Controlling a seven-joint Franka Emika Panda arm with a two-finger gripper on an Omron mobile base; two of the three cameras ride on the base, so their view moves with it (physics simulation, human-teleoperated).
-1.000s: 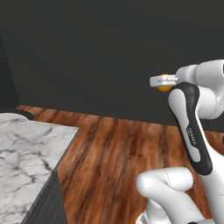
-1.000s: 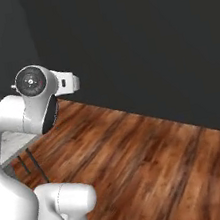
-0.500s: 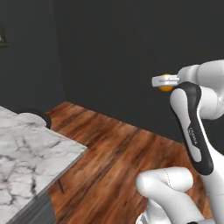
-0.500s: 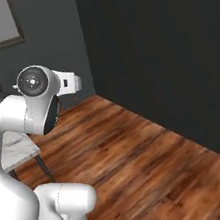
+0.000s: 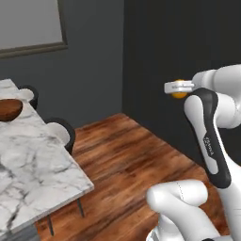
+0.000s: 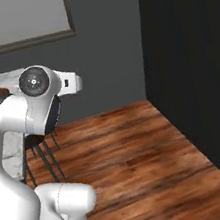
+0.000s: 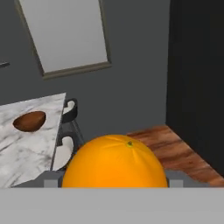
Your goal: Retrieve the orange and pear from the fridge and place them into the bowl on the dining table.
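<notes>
The orange sits between my fingers at the bottom of the hand view, and my gripper is shut on it. From the left base view the gripper is held high, well above the floor, with the orange in it. The reddish-brown bowl stands on the white marble dining table far to the left. In the hand view the bowl and the table lie ahead to the left. The pear is out of view. A tall black face rises on the right; I cannot tell whether it is the fridge.
Black-backed chairs stand along the table's right side, above a wooden floor. A grey framed panel hangs on the dark wall behind the table. My white arm covers the left of the right base view.
The whole picture has swung, so the camera has moved with the base. The bowl has come into view. The gripper keeps the orange at the same height.
</notes>
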